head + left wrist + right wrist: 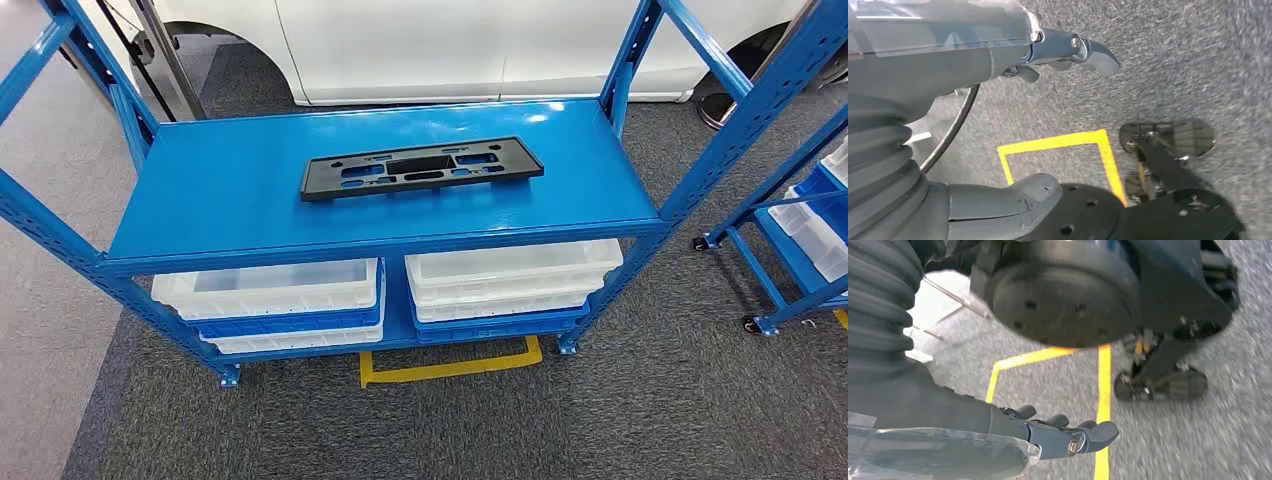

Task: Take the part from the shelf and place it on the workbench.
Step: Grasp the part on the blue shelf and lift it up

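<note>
In the head view a flat black plastic part (421,167) with several cut-outs lies lengthwise on the top board of the blue shelf (230,215), slightly right of the middle. My left hand (973,60) hangs over grey carpet, its fingers (1088,52) stretched out and the thumb held apart, with nothing in it. My right hand (998,425) hangs the same way over the carpet. Its fingers (1093,432) are extended and hold nothing. Both hands are far from the part.
White and blue bins (270,290) (510,275) are stacked on the lower shelf board. A yellow floor marking (450,368) lies in front of the shelf. A second blue cart (800,240) with white bins stands at the right. A white car body (420,50) is behind the shelf.
</note>
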`<act>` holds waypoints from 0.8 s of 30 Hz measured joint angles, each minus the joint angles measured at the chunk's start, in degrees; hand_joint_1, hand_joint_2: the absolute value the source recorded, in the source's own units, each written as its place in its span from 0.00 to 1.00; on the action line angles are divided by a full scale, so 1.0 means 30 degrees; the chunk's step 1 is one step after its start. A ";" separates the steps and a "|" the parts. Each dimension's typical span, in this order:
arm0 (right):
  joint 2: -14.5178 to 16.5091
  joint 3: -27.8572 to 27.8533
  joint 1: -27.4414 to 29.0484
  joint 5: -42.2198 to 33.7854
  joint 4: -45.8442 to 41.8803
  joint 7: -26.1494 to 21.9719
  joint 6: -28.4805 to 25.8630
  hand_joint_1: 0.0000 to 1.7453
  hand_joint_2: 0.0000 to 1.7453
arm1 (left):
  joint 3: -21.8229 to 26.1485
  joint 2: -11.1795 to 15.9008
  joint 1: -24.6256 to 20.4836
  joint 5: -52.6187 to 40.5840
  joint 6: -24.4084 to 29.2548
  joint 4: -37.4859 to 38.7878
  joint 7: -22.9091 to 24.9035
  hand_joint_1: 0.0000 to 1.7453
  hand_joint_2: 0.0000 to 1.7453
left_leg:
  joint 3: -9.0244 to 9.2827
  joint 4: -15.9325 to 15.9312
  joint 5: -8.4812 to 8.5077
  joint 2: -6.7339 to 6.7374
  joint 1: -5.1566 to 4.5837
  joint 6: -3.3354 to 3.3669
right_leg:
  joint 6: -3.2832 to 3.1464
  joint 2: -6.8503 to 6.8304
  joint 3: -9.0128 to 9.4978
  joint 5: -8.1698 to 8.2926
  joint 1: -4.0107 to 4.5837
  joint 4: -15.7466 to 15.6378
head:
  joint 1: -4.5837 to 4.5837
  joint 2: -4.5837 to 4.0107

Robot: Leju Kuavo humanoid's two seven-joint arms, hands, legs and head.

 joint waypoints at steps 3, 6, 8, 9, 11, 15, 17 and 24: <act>0.0040 0.0803 -0.0189 -0.0919 0.0289 0.0167 0.0005 0.00 1.00 | -0.0557 -0.0053 -0.0158 -0.0095 -0.0113 0.0271 0.0167 0.00 1.00 | 0.0000 0.0000 0.0000 0.0001 0.0001 0.0000 | 0.0000 0.0002 -0.0001 0.0000 0.0000 0.0000 | 0.0000 0.0000; 0.0095 0.1957 -0.0483 -0.2288 0.0732 0.0399 0.0011 0.00 1.00 | -0.1378 -0.0139 -0.0394 -0.0237 -0.0222 0.0714 0.0415 0.00 1.00 | 0.0000 0.0000 0.0000 0.0002 0.0001 0.0000 | 0.0000 0.0002 -0.0003 0.0000 0.0000 0.0000 | 0.0000 0.0000; 0.0138 0.2753 -0.0697 -0.3206 0.1040 0.0561 0.0013 0.00 1.00 | -0.1928 -0.0175 -0.0562 -0.0339 -0.0293 0.1040 0.0582 0.00 1.00 | 0.0000 0.0000 0.0000 0.0002 0.0001 0.0000 | 0.0000 0.0002 -0.0004 0.0000 0.0000 -0.0001 | 0.0000 0.0000; 0.0155 0.3168 -0.0817 -0.3673 0.1202 0.0639 0.0011 0.00 1.00 | -0.2213 -0.0189 -0.0651 -0.0381 -0.0331 0.1211 0.0668 0.00 1.00 | 0.0000 0.0000 0.0000 0.0002 0.0001 0.0000 | 0.0000 0.0002 -0.0004 0.0000 0.0000 -0.0002 | 0.0000 0.0000; 0.0182 0.3994 -0.1056 -0.4655 0.1544 0.0774 -0.0022 0.00 0.75 | -0.2761 -0.0209 -0.0836 -0.0453 -0.0413 0.1555 0.0858 0.00 1.00 | 0.0001 0.0000 0.0000 0.0000 0.0001 0.0000 | 0.0000 0.0001 -0.0002 0.0000 0.0000 -0.0002 | 0.0000 0.0000; 0.0258 0.5228 -0.1399 -0.6603 0.2136 0.0502 -0.0634 0.00 0.00 | -0.3462 -0.0291 -0.1108 -0.0324 -0.0690 0.2118 0.1184 0.00 0.25 | 0.0003 0.0001 0.0000 -0.0004 0.0001 0.0000 | 0.0000 0.0001 0.0000 0.0000 0.0000 0.0000 | 0.0000 0.0000; 0.0306 0.5736 -0.1467 -0.7263 0.2371 -0.0203 -0.1295 0.00 0.00 | -0.3569 -0.0355 -0.1182 -0.0116 -0.0863 0.2320 0.1266 0.00 0.00 | 0.0004 0.0000 0.0000 -0.0008 0.0001 0.0000 | 0.0000 0.0000 0.0000 0.0000 -0.0001 0.0001 | 0.0000 0.0000; -0.0212 0.7149 -0.1195 -0.6980 0.2110 -0.3314 -0.3647 0.00 0.00 | -0.3609 -0.0459 -0.1248 0.0461 -0.0938 0.2887 0.1326 0.00 0.00 | 0.0003 -0.0005 -0.0001 -0.0040 0.0000 0.0001 | 0.0018 -0.0022 0.0005 -0.0013 -0.0009 0.0001 | -0.0006 0.0000</act>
